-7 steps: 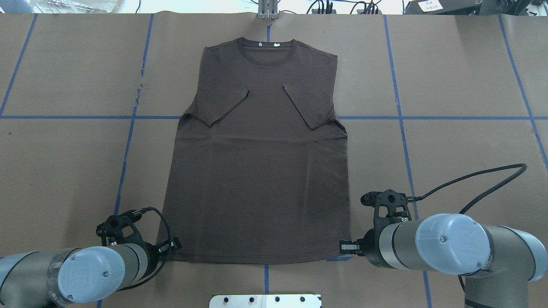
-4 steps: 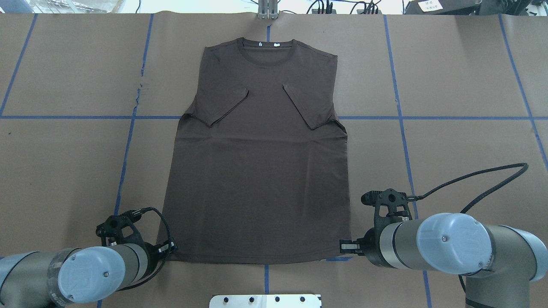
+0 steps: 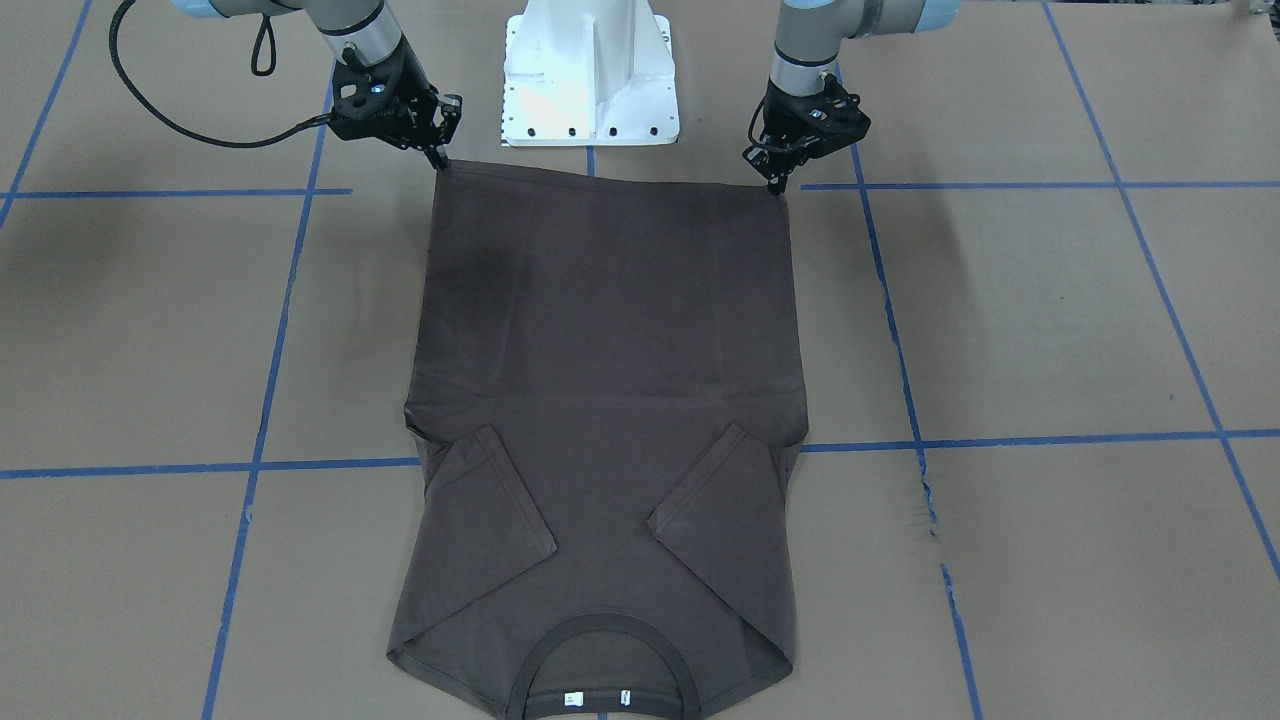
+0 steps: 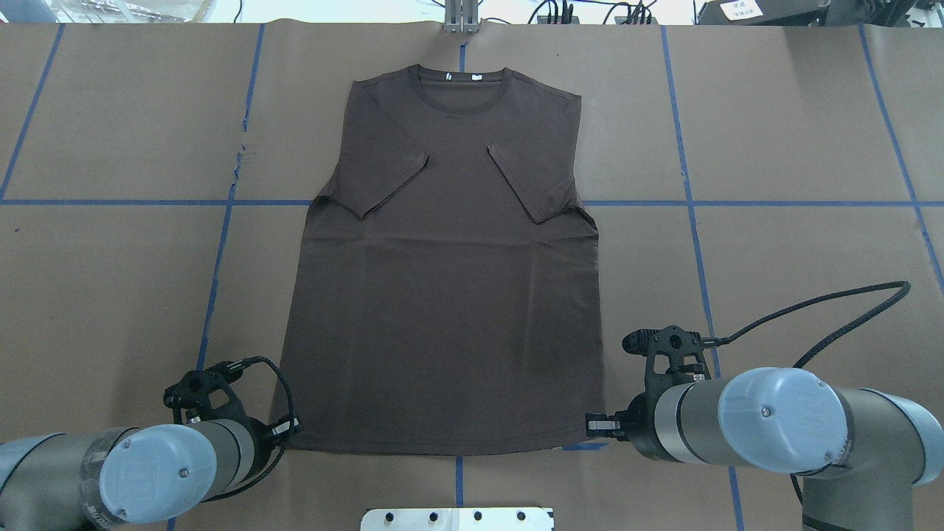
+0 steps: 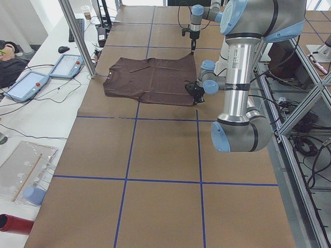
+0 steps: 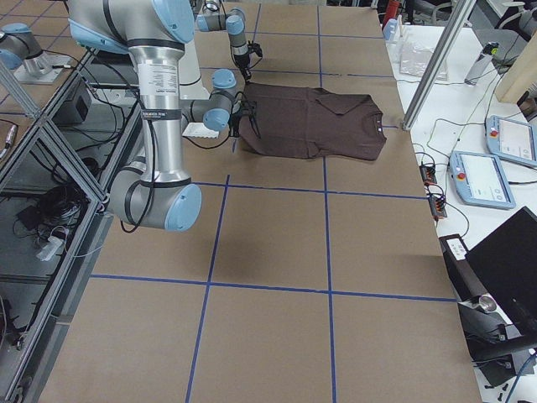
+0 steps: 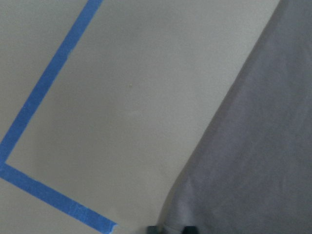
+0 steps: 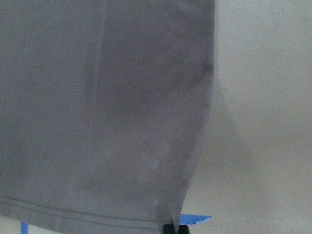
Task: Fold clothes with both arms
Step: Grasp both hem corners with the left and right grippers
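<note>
— Are the left fingers [image 3: 776, 182] and right fingers [image 3: 439, 159] clamping anything?
— Yes. Each pair is clamping a hem corner of the T-shirt [image 4: 450, 310], which is lying flat on the tabletop [image 4: 774, 133], sleeves folded inward.

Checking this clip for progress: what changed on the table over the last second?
The left gripper closed on the near hem corner of the dark brown T-shirt. A grasp, but no release, can be seen. The right gripper at the other hem corner stayed put, and the T-shirt lay flat as before, sleeves folded in.
</note>
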Robot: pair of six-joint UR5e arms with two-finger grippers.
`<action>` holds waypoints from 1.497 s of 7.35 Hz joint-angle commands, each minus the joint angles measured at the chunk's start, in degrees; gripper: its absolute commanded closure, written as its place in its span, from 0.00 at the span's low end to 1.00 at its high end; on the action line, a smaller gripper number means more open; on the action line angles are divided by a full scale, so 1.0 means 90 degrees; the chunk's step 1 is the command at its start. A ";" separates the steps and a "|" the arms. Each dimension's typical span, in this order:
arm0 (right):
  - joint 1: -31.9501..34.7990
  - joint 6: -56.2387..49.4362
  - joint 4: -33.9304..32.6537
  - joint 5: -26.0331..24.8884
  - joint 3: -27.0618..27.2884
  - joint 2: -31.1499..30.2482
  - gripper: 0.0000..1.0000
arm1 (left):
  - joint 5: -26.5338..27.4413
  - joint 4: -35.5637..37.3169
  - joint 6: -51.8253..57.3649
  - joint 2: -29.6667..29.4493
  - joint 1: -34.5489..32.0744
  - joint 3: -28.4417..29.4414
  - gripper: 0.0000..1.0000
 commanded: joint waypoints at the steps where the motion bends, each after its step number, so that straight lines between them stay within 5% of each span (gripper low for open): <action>1: 0.0036 0.0000 0.0000 0.0104 0.0091 -0.0029 1.00 | -0.0030 0.0230 0.0023 -0.0009 -0.0002 -0.0272 1.00; 3: 0.0085 -0.0019 0.0000 0.0407 0.0548 -0.0379 1.00 | -0.0050 0.0844 0.0072 0.0000 0.0037 -0.0993 1.00; 5: -0.0002 -0.0049 0.0000 0.1068 0.1241 -0.0828 1.00 | -0.0050 0.1780 -0.0015 -0.0067 0.1135 -0.2162 1.00; 7: -0.0110 -0.0039 0.0000 0.1481 0.1566 -0.1065 1.00 | -0.0031 0.1862 -0.0220 -0.0078 0.1813 -0.2500 1.00; 11: 0.1136 -0.1597 -0.0010 0.1569 0.1178 -0.0880 1.00 | -0.0371 0.1882 0.0642 -0.0388 0.0385 -0.2433 1.00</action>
